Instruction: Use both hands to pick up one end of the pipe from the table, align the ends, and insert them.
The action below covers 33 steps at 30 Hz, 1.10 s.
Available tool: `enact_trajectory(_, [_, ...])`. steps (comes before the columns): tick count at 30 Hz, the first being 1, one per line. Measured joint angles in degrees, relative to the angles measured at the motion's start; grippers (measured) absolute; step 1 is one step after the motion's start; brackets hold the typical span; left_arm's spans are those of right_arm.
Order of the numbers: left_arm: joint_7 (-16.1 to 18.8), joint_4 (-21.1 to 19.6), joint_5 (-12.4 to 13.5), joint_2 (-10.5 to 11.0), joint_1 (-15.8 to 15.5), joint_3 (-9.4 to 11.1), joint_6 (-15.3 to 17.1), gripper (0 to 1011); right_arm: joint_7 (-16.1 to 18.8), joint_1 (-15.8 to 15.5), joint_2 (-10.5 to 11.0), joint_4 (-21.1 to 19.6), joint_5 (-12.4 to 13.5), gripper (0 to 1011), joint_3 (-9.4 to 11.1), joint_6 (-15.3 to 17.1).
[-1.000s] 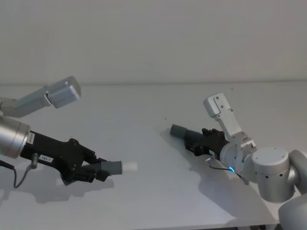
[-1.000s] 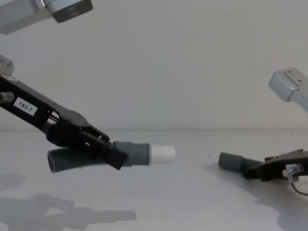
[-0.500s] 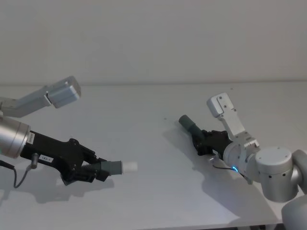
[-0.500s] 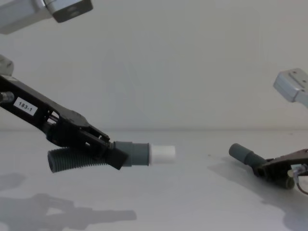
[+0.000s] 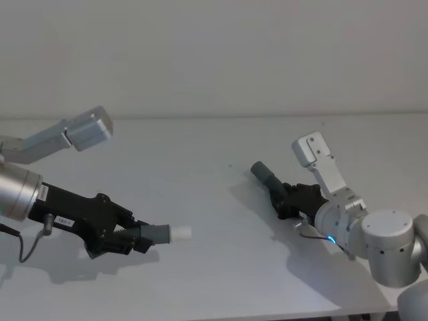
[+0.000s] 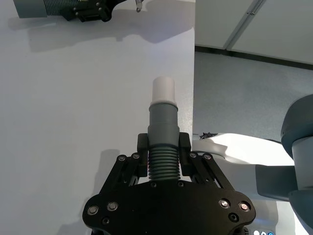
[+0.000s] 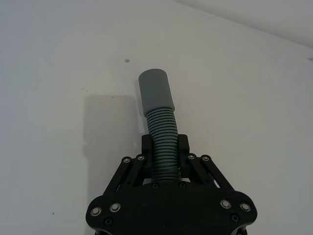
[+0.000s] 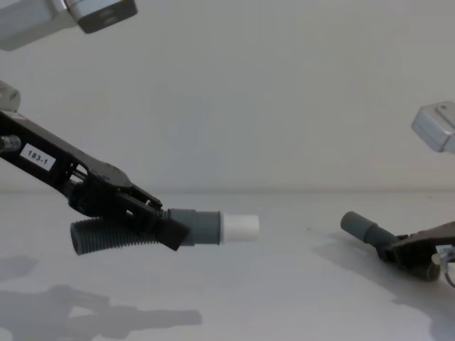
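Pinching dark grey corrugated hose pieces [image 8: 106, 238], the black slotted left tool [image 5: 136, 239] and right tool [image 5: 284, 201] are facing, well apart: white plug tip [image 8: 239, 226] level, grey cuff [image 8: 357, 225] tilted upward.

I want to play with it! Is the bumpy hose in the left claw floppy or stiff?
Probably bendy, not limp: the hose curves behind the left claw, yet its free tail hangs above the table. Its ribs likely aid grip.

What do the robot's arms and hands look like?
Both arms are silver tubes. The left gripper and right gripper are black plastic claws with screws. The left one wears a white number label and a thin grey cable; the right one shows a blue light.
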Motion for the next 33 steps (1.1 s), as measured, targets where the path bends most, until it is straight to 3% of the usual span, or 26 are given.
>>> enact_trajectory(10, [0.0, 0.0, 0.0, 0.0, 0.0, 0.0, 0.0, 327, 0.8, -0.4, 0.3, -0.5, 0.0, 267, 0.7, -5.0])
enact_trajectory(21, [0.0, 0.0, 0.0, 0.0, 0.0, 0.0, 0.0, 327, 2.1, -0.3, 1.0, -1.3, 1.4, 267, 1.7, -12.9])
enact_trajectory(33, [0.0, 0.0, 0.0, 0.0, 0.0, 0.0, 0.0, 327, 6.7, 0.3, 3.6, -1.6, 3.6, 267, 2.5, -24.8])
